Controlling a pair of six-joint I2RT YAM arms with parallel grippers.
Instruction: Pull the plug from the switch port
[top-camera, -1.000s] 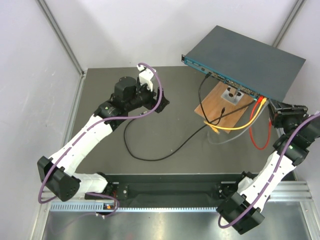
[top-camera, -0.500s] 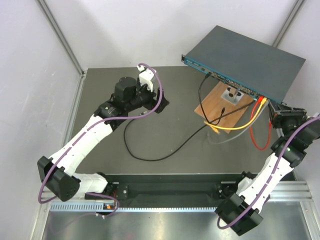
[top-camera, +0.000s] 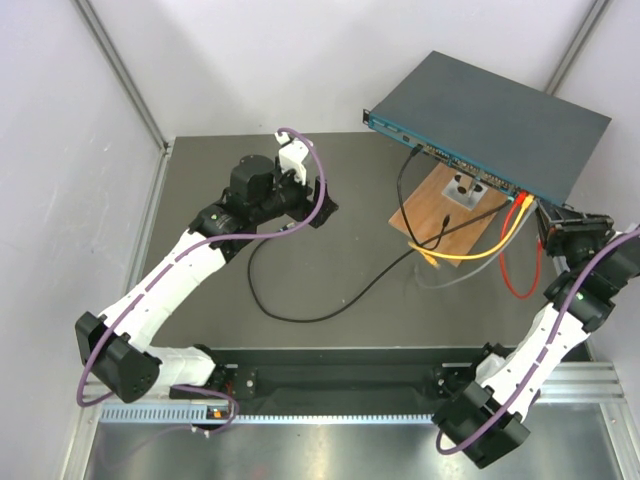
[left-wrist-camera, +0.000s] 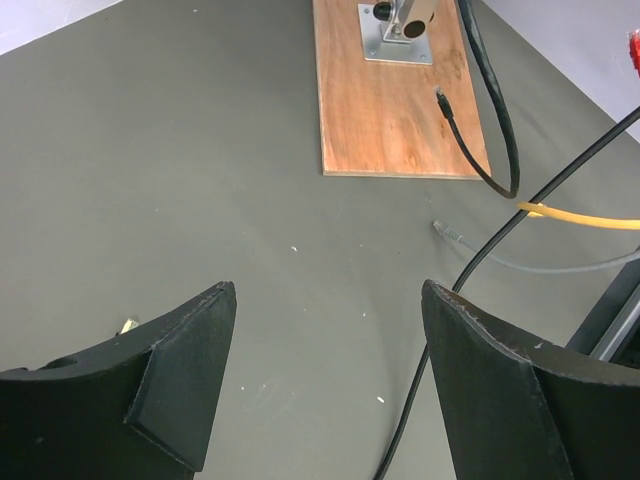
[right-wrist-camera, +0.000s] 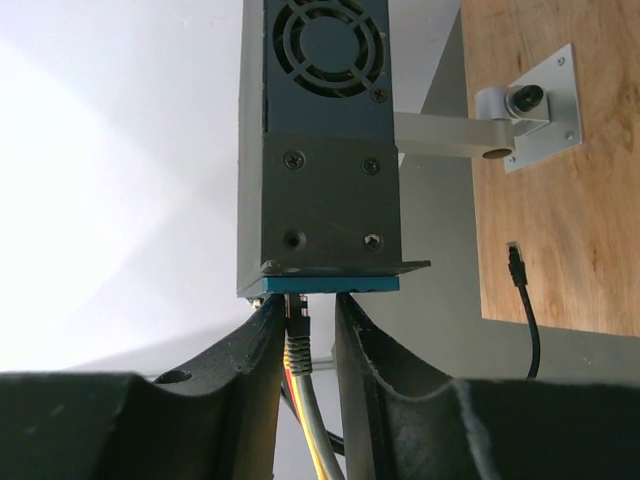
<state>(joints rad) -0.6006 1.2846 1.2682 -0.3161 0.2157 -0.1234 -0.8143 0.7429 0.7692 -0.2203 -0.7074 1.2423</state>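
Left pincer (left-wrist-camera: 327, 292) open and right pincer (right-wrist-camera: 308, 305) closing, the right straddling the switch's (right-wrist-camera: 320, 190) seated plug (right-wrist-camera: 296, 320).

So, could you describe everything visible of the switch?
The switch is a wide, flat, dark grey-blue metal box set askew at the table's far right corner. Its long teal face carries a row of small sockets; a black cable plugs in near the left, coloured cables at the right end. The end panel shows a fan grille and screws. The right gripper's jaws flank a plug there.
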